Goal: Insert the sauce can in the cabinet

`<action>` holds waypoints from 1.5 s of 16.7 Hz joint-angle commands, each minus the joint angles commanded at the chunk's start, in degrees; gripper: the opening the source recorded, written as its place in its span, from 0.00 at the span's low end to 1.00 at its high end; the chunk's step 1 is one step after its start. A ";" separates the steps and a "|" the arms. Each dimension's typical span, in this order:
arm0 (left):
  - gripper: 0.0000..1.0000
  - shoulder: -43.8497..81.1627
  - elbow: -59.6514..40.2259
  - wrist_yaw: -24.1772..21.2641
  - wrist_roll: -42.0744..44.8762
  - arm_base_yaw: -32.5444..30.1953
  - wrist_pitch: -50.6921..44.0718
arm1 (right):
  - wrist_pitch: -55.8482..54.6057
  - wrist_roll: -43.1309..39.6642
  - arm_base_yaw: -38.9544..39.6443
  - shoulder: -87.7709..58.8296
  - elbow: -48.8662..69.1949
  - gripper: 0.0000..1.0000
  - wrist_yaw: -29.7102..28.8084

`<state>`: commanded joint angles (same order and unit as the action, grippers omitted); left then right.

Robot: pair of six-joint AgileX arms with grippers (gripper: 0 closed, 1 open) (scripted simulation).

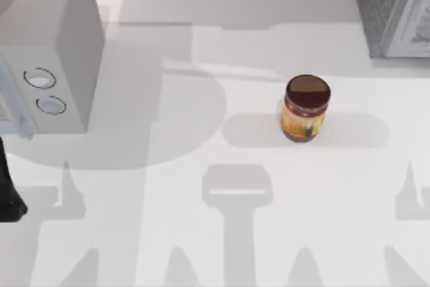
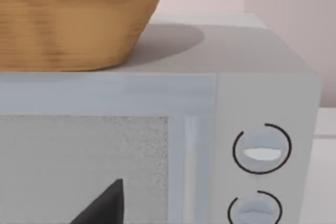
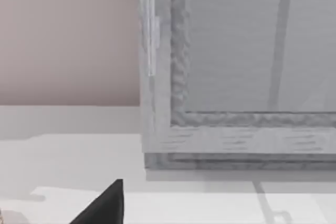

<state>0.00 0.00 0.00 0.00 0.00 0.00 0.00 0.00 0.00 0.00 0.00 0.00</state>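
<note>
i note the sauce can (image 1: 306, 108) standing upright on the white table (image 1: 201, 247), right of the table's middle in the top view, its dark maroon lid facing up and the orange-yellow label around its body. nothing touches the can.

the cabinet (image 1: 392, 6) sits behind and to the right of the can, at the table's far right corner, well apart from it; its dark speckled side and a strip of the lighter framed front are visible. in the right wrist view the cabinet (image 3: 236, 77) front fills the area ahead, its framed panel closed, resting on the table.

far left of the can stands a pale grey box with 2 round dials (image 1: 47, 65). the left wrist view faces that box (image 2: 157, 129) closely, and a woven basket (image 2: 73, 19) rests on its top.

a dark part of my left arm (image 1: 8, 189) is at the table's left edge, well left of the can. each wrist view shows 1 dark fingertip; i cannot tell whether either gripper is open or closed.
</note>
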 joint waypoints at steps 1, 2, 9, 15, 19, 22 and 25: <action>1.00 0.00 0.00 0.00 0.00 0.00 0.00 | 0.00 0.00 0.00 0.00 0.00 1.00 0.00; 1.00 0.00 0.00 0.00 0.00 0.00 0.00 | 0.00 0.00 0.00 0.00 0.00 1.00 0.00; 1.00 0.00 0.00 0.00 0.00 0.00 0.00 | -0.42 -3.04 0.35 -15.59 6.18 1.00 12.59; 1.00 0.00 0.00 0.00 0.00 0.00 0.00 | -2.00 -10.09 -0.63 -46.21 19.18 1.00 34.06; 1.00 0.00 0.00 0.00 0.00 0.00 0.00 | -3.72 -16.72 -2.48 -71.21 30.12 1.00 49.34; 1.00 0.00 0.00 0.00 0.00 0.00 0.00 | -5.69 -22.83 -3.79 -90.23 39.11 1.00 60.45; 1.00 0.00 0.00 0.00 0.00 0.00 0.00 | -8.41 -29.95 -4.42 -107.82 48.47 1.00 70.71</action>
<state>0.00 0.00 0.00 0.00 0.00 0.00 -8.41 -29.95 -4.42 -107.82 48.47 70.71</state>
